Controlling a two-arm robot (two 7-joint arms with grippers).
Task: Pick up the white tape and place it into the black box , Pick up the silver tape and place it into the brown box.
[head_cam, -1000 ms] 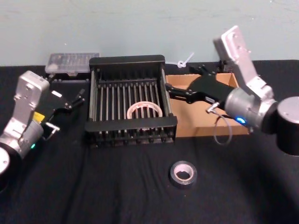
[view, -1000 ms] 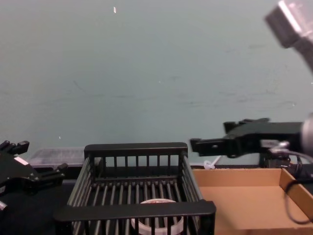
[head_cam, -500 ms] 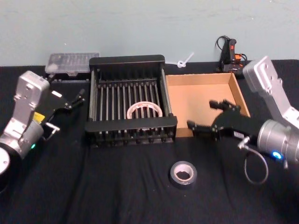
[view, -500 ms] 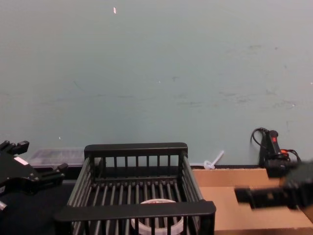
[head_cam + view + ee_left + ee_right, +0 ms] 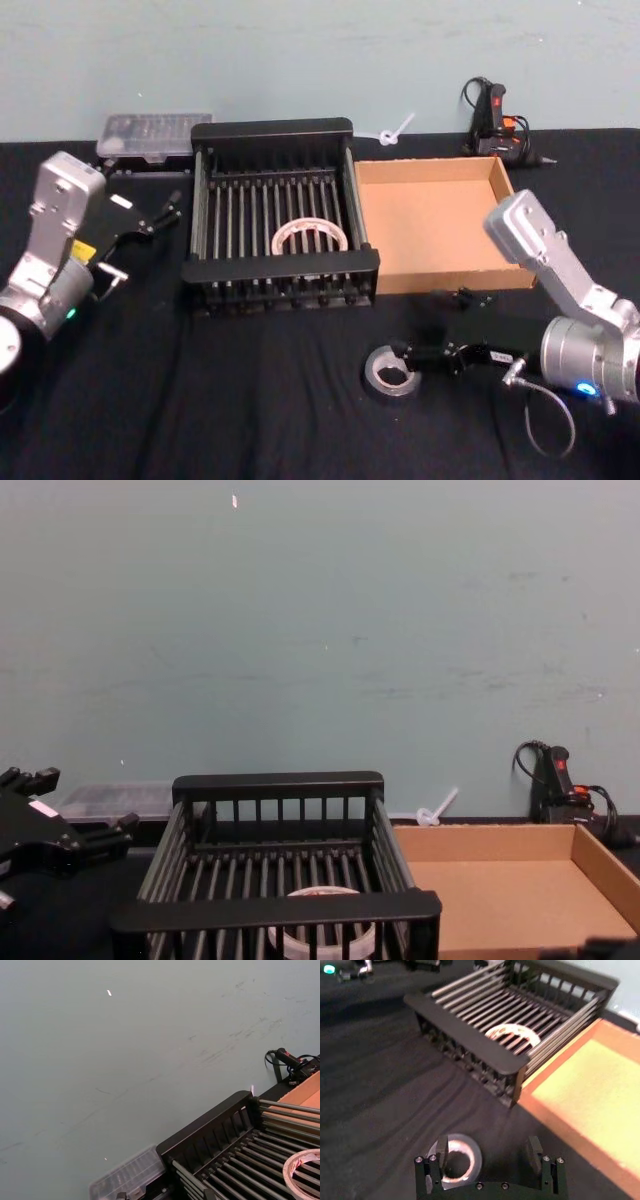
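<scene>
The silver tape (image 5: pixel 391 373) lies flat on the black tablecloth (image 5: pixel 250 400), in front of the gap between the two boxes and apart from both. The right gripper (image 5: pixel 418 346) is low over it, its jaws spread apart: in the right wrist view one finger (image 5: pixel 441 1151) stands at the roll's (image 5: pixel 456 1163) near edge, seemingly reaching into or over the core hole, while the other finger (image 5: pixel 535 1153) is well clear of the roll on the cloth side toward the brown box (image 5: pixel 590 1095). Whether that first finger actually touches the tape is hard to tell.

The white tape (image 5: pixel 309 238) lies flat on the barred bottom of the black box (image 5: pixel 285 270), near its front wall; the chest view shows it (image 5: pixel 322 930) behind the front rim (image 5: pixel 275 910).

The brown box (image 5: pixel 436 232) sits directly to the right of the black box, their side walls touching or nearly so.

The left gripper (image 5: pixel 150 222) hangs beside the black box's left wall, jaws apart, holding nothing. Behind it, a clear plastic case (image 5: pixel 152 135) rests at the table's back edge, and a black handheld tool with a cable (image 5: pixel 492 118) lies behind the brown box.
</scene>
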